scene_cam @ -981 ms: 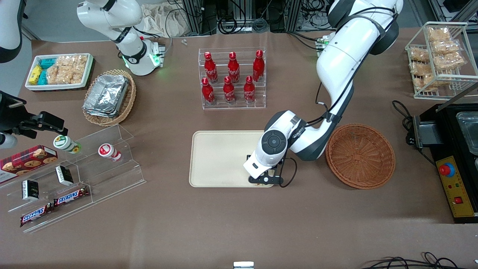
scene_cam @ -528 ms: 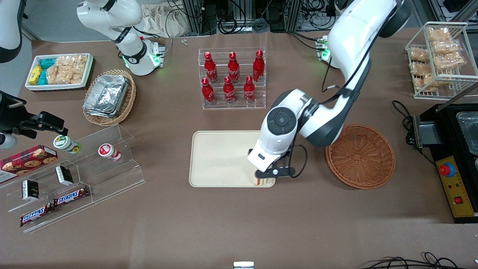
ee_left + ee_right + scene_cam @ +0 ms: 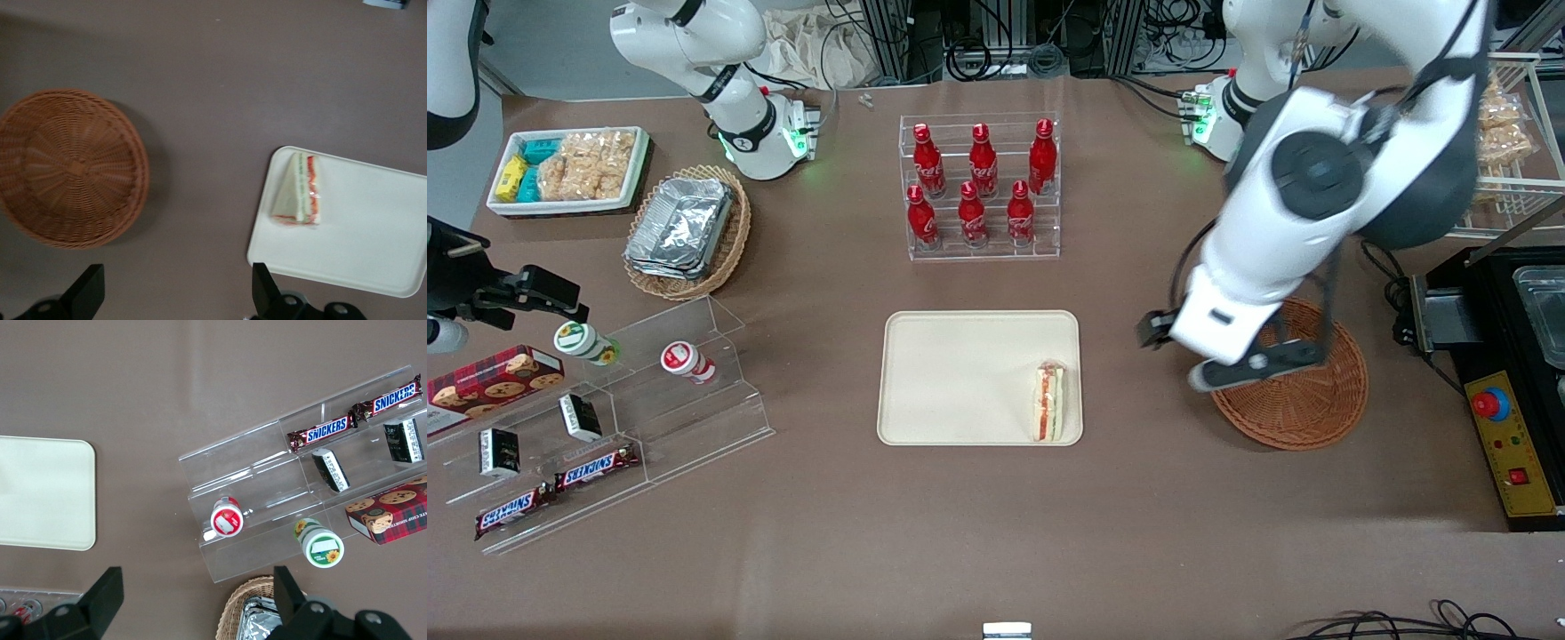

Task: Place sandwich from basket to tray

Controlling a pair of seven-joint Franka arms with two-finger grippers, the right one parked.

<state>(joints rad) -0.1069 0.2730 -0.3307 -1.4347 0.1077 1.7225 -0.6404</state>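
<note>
Lying on tray (image 3: 960,373), wedge sandwich (image 3: 1048,403) (cream bread, orange-red edge); pincer (image 3: 177,300) spread, w/ nothing.

A brown cloth covers the whole table (image 3: 978,533), evenly lit from above with soft shadows. The gripper (image 3: 177,300) hovers above it, fingers (image 3: 87,297) spread wide. Farther from the front camera than the fingers, toward the parked arm's end, stands a clear bottle rack (image 3: 982,187). A black control box (image 3: 1507,444) with a red button sits near the fingers, toward the working arm's end. Cables (image 3: 1005,44) and metal frames line the table's edge farthest from the camera.
</note>
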